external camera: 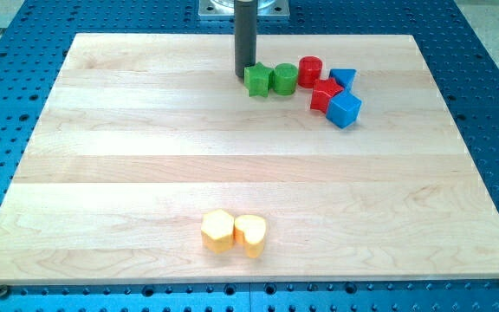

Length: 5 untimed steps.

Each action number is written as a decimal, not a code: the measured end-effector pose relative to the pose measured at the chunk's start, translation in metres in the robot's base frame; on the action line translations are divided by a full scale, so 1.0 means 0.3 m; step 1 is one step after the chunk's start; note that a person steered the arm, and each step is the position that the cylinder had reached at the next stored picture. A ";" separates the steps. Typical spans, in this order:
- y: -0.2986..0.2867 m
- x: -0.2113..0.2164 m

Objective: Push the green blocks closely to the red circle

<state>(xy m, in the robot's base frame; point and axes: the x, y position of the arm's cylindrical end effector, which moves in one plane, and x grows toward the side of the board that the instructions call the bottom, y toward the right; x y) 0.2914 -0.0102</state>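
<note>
A green star-like block (256,80) and a green round block (284,78) sit side by side near the view's top centre. The red circle (310,70) stands just right of the green round block, touching or nearly touching it. My tip (244,76) is at the left edge of the green star-like block, touching or almost touching it. The dark rod rises straight up from there.
A second red block (325,94), a blue cube (344,109) and a blue triangular block (343,78) cluster right of the red circle. Two yellow blocks (217,230) (250,234) lie near the view's bottom. The wooden board (145,156) rests on a blue perforated table.
</note>
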 end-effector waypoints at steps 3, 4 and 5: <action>-0.142 0.151; -0.027 0.111; 0.065 0.063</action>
<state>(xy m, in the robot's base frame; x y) 0.3104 0.0093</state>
